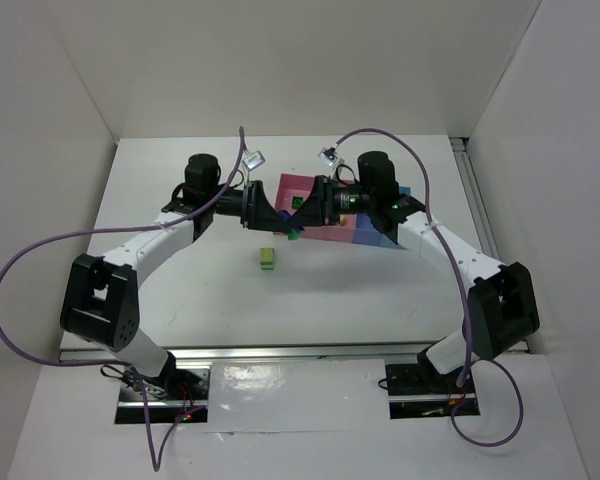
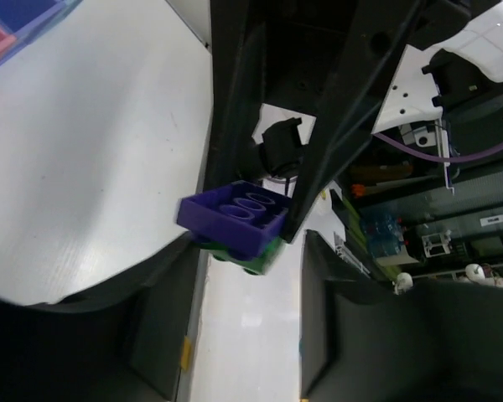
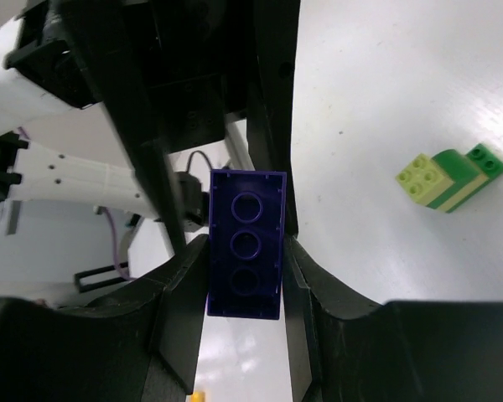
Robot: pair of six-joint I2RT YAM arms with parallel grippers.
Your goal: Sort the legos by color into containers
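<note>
Currently my right gripper (image 3: 245, 255) is clamped on the long sides of a blue-violet brick (image 3: 245, 222), whose hollow underside faces the wrist camera. A green brick (image 2: 256, 260) is stuck to its other face. My left gripper (image 2: 248, 247) faces this pair from the left with its jaws apart, flanking the green brick. I cannot tell whether they touch it. Both grippers meet in the air over the near left part of the pink bin (image 1: 310, 188), and the dark blue bin (image 1: 365, 238) sits just to its right. A lime and green brick cluster (image 1: 268, 258) lies on the table (image 1: 180, 200), on the near side of the bins.

Step in hand, as I judge it: separating a two-colour pair.

Next move: close the left jaws squarely on the green brick, then pull straight apart. Hold the right grip firm so that neither brick drops.
</note>
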